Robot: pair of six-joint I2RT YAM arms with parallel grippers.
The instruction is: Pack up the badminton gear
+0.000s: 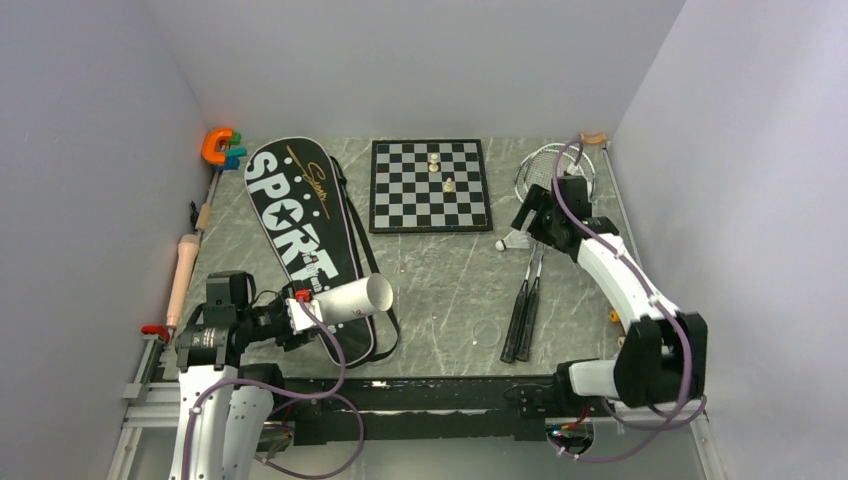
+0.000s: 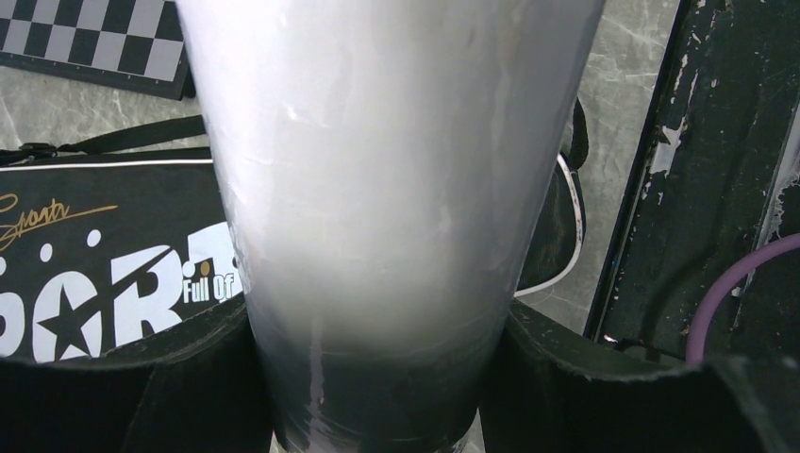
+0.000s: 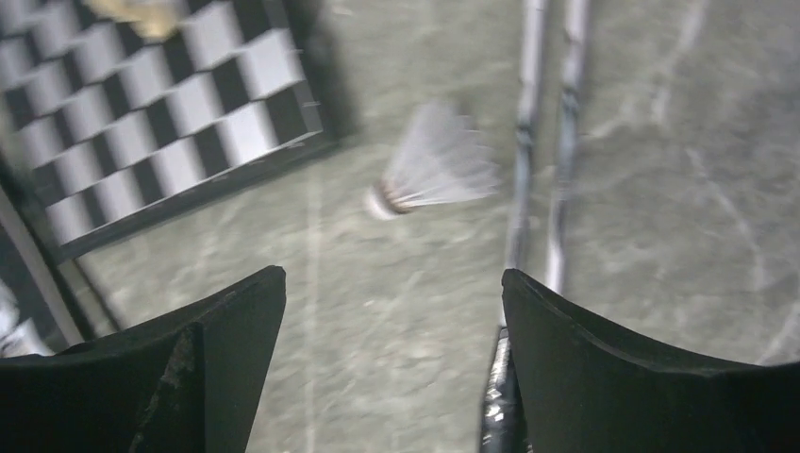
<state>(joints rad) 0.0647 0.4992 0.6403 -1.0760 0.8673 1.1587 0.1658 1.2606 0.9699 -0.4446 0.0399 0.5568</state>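
Racket heads (image 1: pixel 533 168): top cam only

Two rackets (image 1: pixel 527 300), one shuttlecock (image 1: pixel 512 241) at three o'clock. One tube (image 1: pixel 352 298), one bag (image 1: pixel 295 225) at nine. One chessboard (image 1: pixel 430 205), two pieces (image 1: pixel 434 160) at twelve.

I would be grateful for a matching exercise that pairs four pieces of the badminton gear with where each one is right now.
Things:
1. white tube
2. shuttlecock
3. two rackets
4. SPORT bag

Places:
A. lying flat, left of the chessboard
B. beside the racket shafts, in front of the open right jaws
C. clamped between the left jaws
D. side by side at the right, handles toward the arm bases

Pairs: 1-C; 2-B; 3-D; 4-A
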